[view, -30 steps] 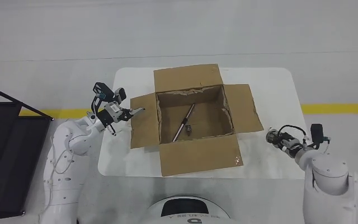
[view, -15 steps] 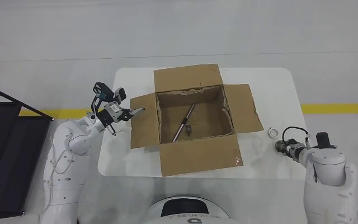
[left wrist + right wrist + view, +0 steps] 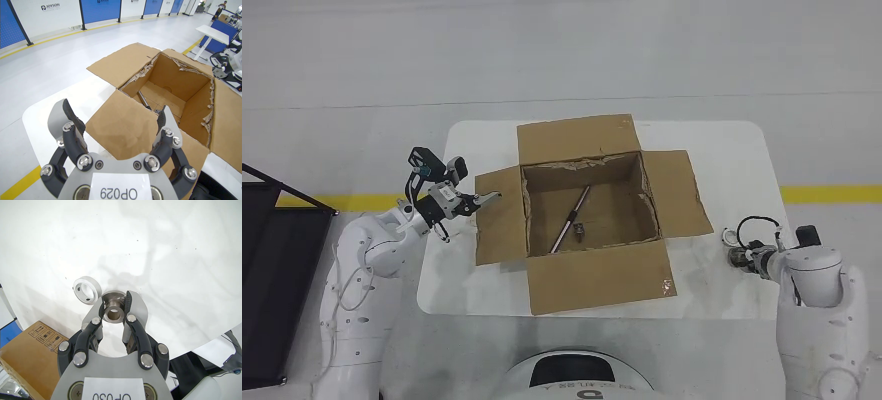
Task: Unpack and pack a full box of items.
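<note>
An open cardboard box (image 3: 542, 280) stands mid-table with its flaps spread; a long metal rod (image 3: 570, 220) and a small metal part (image 3: 582, 234) lie on its floor. My left gripper (image 3: 478, 200) hovers open at the box's left flap (image 3: 121, 130), nothing between its fingers; past that flap the rod (image 3: 143, 100) shows inside. Right of the box, my right gripper (image 3: 114, 306) is shut on a flanged metal bushing (image 3: 113, 312), low over the table. A silver ring (image 3: 86, 290) lies on the table right beside the bushing, also seen as the ring (image 3: 729, 237) from above.
The white table (image 3: 722, 150) has bare room at its right and far-left parts. The box's printed outer side (image 3: 32, 351) is close behind my right gripper. A black rack (image 3: 267, 260) stands on the floor left of the table.
The silver ring now lies on the table. My right gripper drew back toward the table's front edge, then came a little back toward the ring. The left arm has not moved.
</note>
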Controlling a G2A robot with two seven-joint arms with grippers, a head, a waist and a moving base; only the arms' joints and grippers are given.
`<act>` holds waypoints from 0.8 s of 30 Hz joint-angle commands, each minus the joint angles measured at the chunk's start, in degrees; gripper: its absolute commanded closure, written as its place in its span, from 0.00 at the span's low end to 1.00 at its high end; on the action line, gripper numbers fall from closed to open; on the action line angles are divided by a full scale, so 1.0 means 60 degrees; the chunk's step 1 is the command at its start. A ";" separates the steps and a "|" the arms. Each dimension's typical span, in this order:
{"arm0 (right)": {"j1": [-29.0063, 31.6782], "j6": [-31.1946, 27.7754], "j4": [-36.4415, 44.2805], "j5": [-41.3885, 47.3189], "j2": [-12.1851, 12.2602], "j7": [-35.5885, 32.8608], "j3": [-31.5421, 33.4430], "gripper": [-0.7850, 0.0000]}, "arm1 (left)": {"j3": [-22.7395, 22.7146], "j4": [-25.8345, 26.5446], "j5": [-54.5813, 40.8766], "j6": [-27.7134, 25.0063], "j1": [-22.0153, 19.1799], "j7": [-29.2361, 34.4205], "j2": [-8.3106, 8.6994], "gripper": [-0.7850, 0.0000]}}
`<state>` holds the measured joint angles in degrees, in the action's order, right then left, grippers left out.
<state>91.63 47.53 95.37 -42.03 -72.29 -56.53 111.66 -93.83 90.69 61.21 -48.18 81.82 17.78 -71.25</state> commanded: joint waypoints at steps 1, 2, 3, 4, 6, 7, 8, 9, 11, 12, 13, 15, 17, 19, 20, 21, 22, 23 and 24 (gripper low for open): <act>-0.0085 0.0017 -0.0112 -0.0073 0.0033 -0.0019 -0.0058 1.00 | 0.0000 0.0000 0.0000 0.0000 0.0000 0.0000 0.0000 0.00; -0.0114 0.0034 -0.0167 -0.0110 0.0049 -0.0001 -0.0080 1.00 | 0.0000 0.0000 0.0000 0.0000 0.0000 0.0000 0.0000 0.00; -0.0139 0.0058 -0.0218 -0.0160 0.0064 0.0022 -0.0123 1.00 | 0.0000 0.0000 0.0000 0.0000 0.0000 0.0000 0.0000 0.00; -0.0164 0.0068 -0.0259 -0.0193 0.0078 0.0032 -0.0174 1.00 | 0.0000 0.0000 0.0000 0.0000 0.0000 0.0000 0.0000 0.00; -0.0206 0.0086 -0.0329 -0.0229 0.0105 0.0050 -0.0269 1.00 | 0.0000 0.0000 0.0000 0.0000 0.0000 0.0000 0.0000 0.00; -0.0223 0.0107 -0.0353 -0.0262 0.0119 0.0071 -0.0315 0.96 | 0.0000 0.0000 0.0000 0.0000 0.0000 0.0000 0.0000 0.00; -0.0239 0.0135 -0.0383 -0.0283 0.0132 0.0099 -0.0359 0.93 | 0.0000 0.0000 0.0000 0.0000 0.0000 0.0000 0.0000 0.00; -0.0254 0.0139 -0.0410 -0.0292 0.0146 0.0103 -0.0405 0.88 | 0.0000 0.0000 0.0000 0.0000 0.0000 0.0000 0.0000 0.00; -0.0264 0.0157 -0.0395 -0.0250 0.0169 0.0121 -0.0470 0.85 | 0.0000 0.0000 0.0000 0.0000 0.0000 0.0000 0.0000 0.00; -0.0247 0.0162 -0.0326 -0.0199 0.0179 0.0126 -0.0477 0.85 | 0.0000 0.0000 0.0000 0.0000 0.0000 0.0000 0.0000 0.00; -0.0212 0.0151 -0.0186 -0.0088 0.0188 0.0115 -0.0429 0.85 | 0.0000 0.0000 0.0000 0.0000 0.0000 0.0000 0.0000 0.00; -0.0032 0.0115 0.0254 0.0203 0.0197 0.0079 -0.0246 0.83 | 0.0000 0.0000 0.0000 0.0000 0.0000 0.0000 0.0000 0.00; 0.0256 0.0149 0.0833 0.0434 0.0194 0.0124 -0.0059 0.65 | 0.0000 0.0000 0.0000 0.0000 0.0000 0.0000 0.0000 0.00; 0.0555 0.0182 0.1540 0.0631 0.0179 0.0253 0.0094 0.65 | 0.0000 0.0000 0.0000 0.0000 0.0000 0.0000 0.0000 0.00; 0.0714 0.0168 0.1917 0.0779 0.0163 0.0327 0.0151 0.65 | 0.0000 0.0000 0.0000 0.0000 0.0000 0.0000 0.0000 0.00; 0.0875 0.0097 0.2433 0.0958 0.0144 0.0430 0.0206 0.64 | 0.0000 0.0000 0.0000 0.0000 0.0000 0.0000 0.0000 0.00; 0.1074 0.0088 0.2865 0.1110 0.0119 0.0552 0.0242 0.63 | 0.0000 0.0000 0.0000 0.0000 0.0000 0.0000 0.0000 0.00; 0.1273 0.0079 0.3357 0.1222 0.0094 0.0688 0.0226 0.63 | 0.0000 0.0000 0.0000 0.0000 0.0000 0.0000 0.0000 0.00; 0.1442 0.0035 0.3837 0.1310 0.0073 0.0831 0.0198 0.62 | 0.0000 0.0000 0.0000 0.0000 0.0000 0.0000 0.0000 0.00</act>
<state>99.14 47.94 114.90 -34.76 -71.72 -52.43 113.03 -93.83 90.69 61.21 -48.18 81.82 17.78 -71.25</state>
